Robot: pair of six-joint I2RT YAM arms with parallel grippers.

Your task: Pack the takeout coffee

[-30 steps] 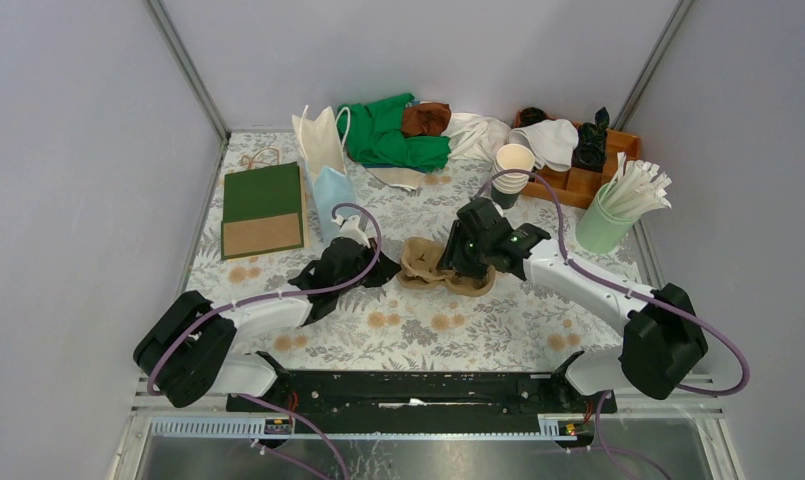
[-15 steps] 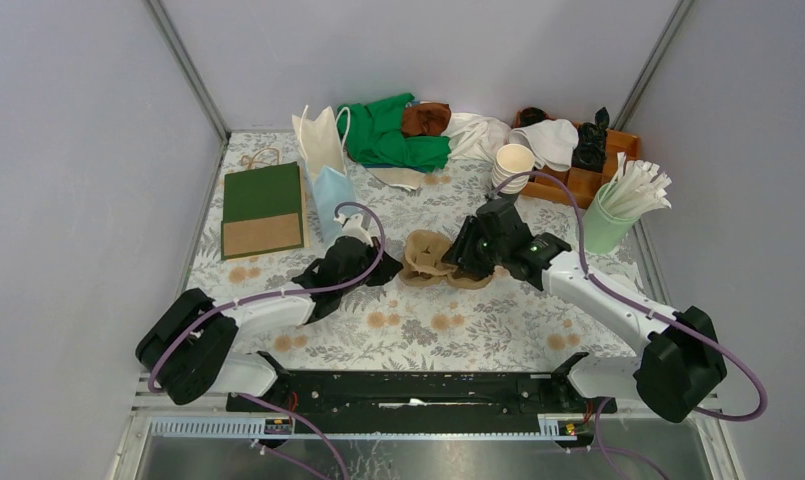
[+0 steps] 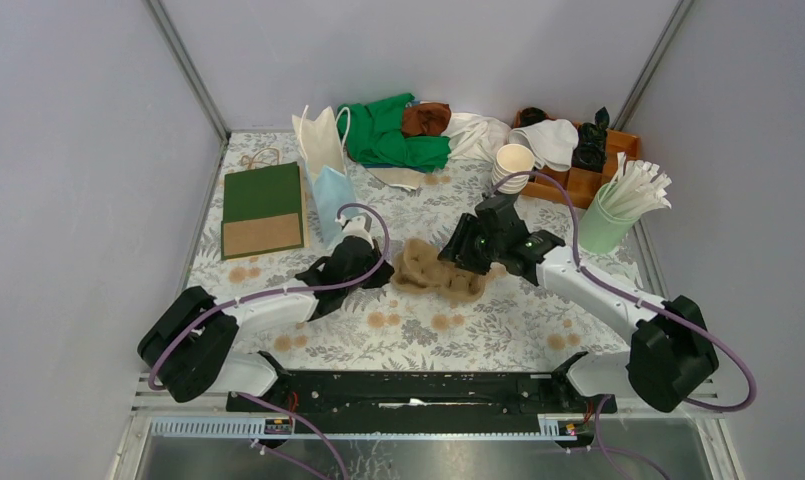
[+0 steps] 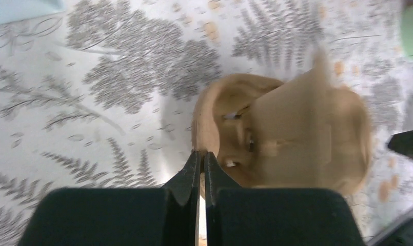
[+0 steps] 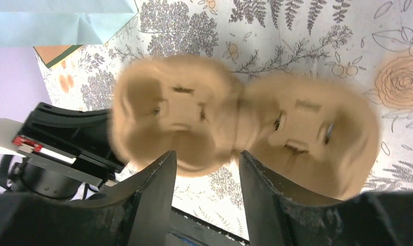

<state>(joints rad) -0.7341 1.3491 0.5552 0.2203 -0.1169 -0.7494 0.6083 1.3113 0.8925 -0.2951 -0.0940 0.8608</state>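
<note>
The takeout coffee is out of view in every frame. A brown moulded pulp cup tray [image 3: 436,268] lies mid-table, blurred in the wrist views. My left gripper [image 3: 375,268] is at the tray's left end. In the left wrist view, the left gripper [image 4: 200,152] is shut with the thin rim of the tray [image 4: 291,128] pinched between its tips. My right gripper [image 3: 467,257] hovers over the tray's right end. In the right wrist view, the right gripper [image 5: 207,166] stands open with only tablecloth between its fingers, and the tray [image 5: 255,123] lies just beyond them.
A stack of lidless cups [image 3: 513,163] stands behind the right gripper. A wooden organiser [image 3: 581,180] and a green cup of white sticks [image 3: 618,208] sit back right. A green-and-brown flat bag [image 3: 263,208], a white bag [image 3: 320,140], a light blue bag [image 3: 335,195] and green cloth [image 3: 393,135] are at the back left.
The tray has slid and turned a little towards the left arm. My right gripper still hovers over the tray's right end. The left gripper stays shut.
</note>
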